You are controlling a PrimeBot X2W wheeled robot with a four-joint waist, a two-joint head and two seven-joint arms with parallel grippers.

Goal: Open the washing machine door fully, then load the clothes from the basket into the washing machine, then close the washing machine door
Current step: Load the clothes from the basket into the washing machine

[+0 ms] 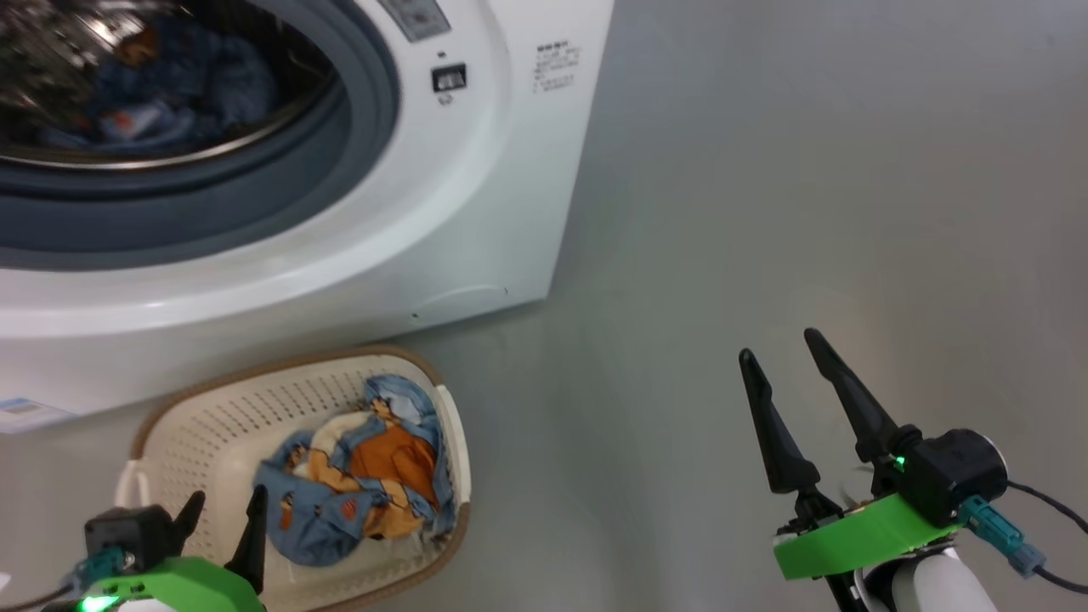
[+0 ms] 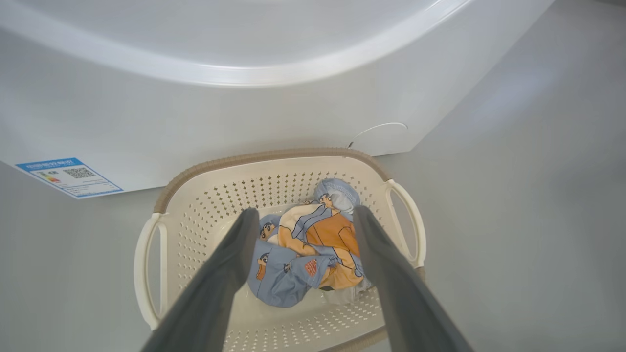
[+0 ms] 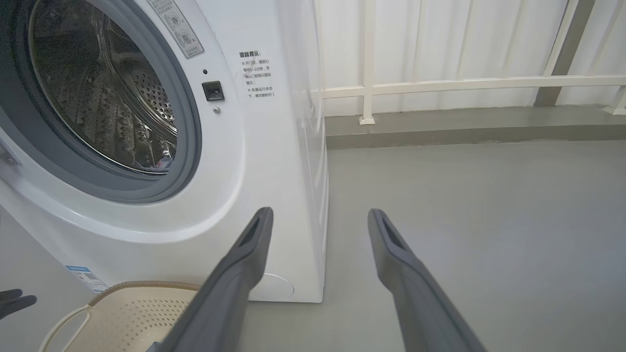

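Hiding basket (image 1: 293,364) corner: left gripper (image 1: 228,500)

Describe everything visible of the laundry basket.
The basket is cream-white perforated plastic, rounded rectangular, with a brown woven-look rim and two loop side handles. It sits upright on the grey floor close before the washing machine; contact unclear. The crumpled clothes lie inside. The open left gripper hovers above it.
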